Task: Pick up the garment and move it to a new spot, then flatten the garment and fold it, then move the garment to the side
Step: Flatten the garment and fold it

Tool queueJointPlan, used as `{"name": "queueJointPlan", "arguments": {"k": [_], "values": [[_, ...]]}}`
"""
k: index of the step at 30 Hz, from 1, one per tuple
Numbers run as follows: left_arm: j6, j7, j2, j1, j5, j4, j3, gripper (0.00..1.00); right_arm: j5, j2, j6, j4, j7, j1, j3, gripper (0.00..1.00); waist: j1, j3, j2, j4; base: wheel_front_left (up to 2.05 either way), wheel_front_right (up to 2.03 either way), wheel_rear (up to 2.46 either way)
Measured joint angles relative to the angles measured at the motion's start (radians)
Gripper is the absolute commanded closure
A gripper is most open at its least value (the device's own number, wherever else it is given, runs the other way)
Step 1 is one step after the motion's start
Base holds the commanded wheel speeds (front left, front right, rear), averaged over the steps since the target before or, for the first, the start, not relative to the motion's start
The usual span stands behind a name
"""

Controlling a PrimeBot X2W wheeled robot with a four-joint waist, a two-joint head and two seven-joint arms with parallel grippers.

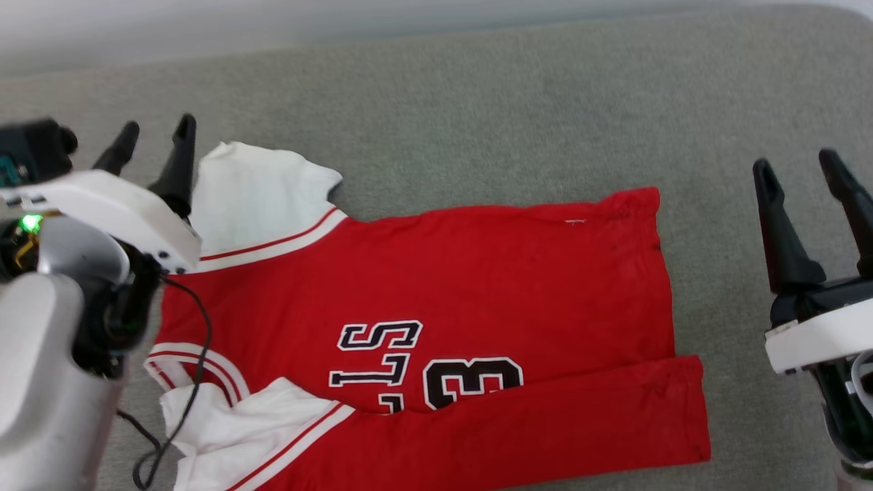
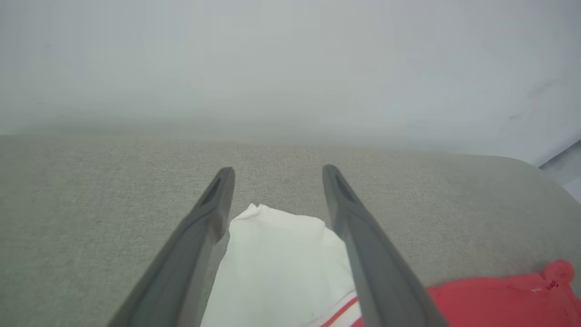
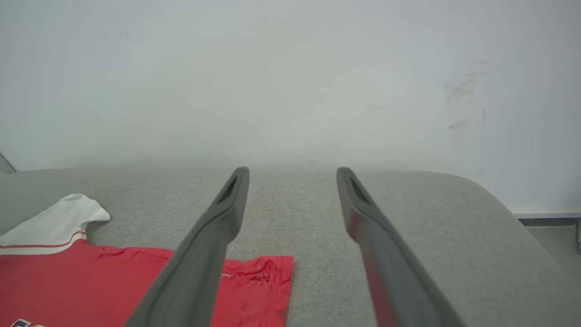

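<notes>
- Jaws on the left gripper (image 1: 157,129) stand wide apart with nothing pinched. In the wrist view its fingers (image 2: 195,245) straddle the white far sleeve (image 2: 277,263), tips out past the sleeve's end over the bare grey cushion (image 1: 518,109). Whether they touch the cloth: cannot tell.
- Black cable (image 1: 204,354) from the left arm hangs over the collar end. It could snag or drag the cloth on a low pass, so the approach should be kept clean.
- Garment (image 1: 443,273) lies flat across the cushion, collar end at left, hem at right. The near long edge is already turned up into a red band (image 1: 545,423) that covers the lower part of the letters and the "3" (image 1: 470,382). The near sleeve (image 1: 252,423) is tucked in at lower left.
- Step in hand, by judgement: fold the far side in to match.
  - Left should drop onto the far sleeve near the shoulder seam and close firmly.
  - Right should take the far hem corner (image 1: 644,201).
  - Both then lift low and carry toward the robot together, so the new edge lands parallel to the band with no diagonal crease.
- Right gripper (image 1: 796,164) has its fingers just as wide apart and is empty. It sits over bare cushion well right of the hem, clear of the garment.
</notes>
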Motion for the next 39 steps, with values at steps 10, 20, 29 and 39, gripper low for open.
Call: {"name": "queueJointPlan", "arguments": {"k": [10,20,29,39], "values": [[-0.129,0.355,0.117,-0.228,-0.114,0.219,-0.041,0.00,0.001,0.027,0.000,0.011,-0.036,-0.075,0.018,0.00,0.0002,0.132,0.0000,-0.091,0.00,0.00,0.00],[-0.127,0.646,0.237,-0.294,-0.149,0.299,-0.078,0.00,0.014,0.038,0.000,0.064,-0.061,-0.096,0.044,0.00,0.0000,0.206,0.0000,-0.173,0.00,0.00,0.00],[-0.111,0.661,0.202,-0.302,-0.178,0.323,-0.079,1.00,0.079,0.009,0.000,0.114,-0.011,-0.116,0.063,0.00,-0.0001,0.211,0.0000,-0.170,0.00,0.00,0.00],[-0.152,0.561,0.090,-0.349,-0.149,0.317,-0.128,1.00,0.233,-0.151,0.000,0.239,0.262,-0.220,0.093,0.00,0.0000,0.189,0.0000,-0.066,0.00,0.00,0.00]]}}
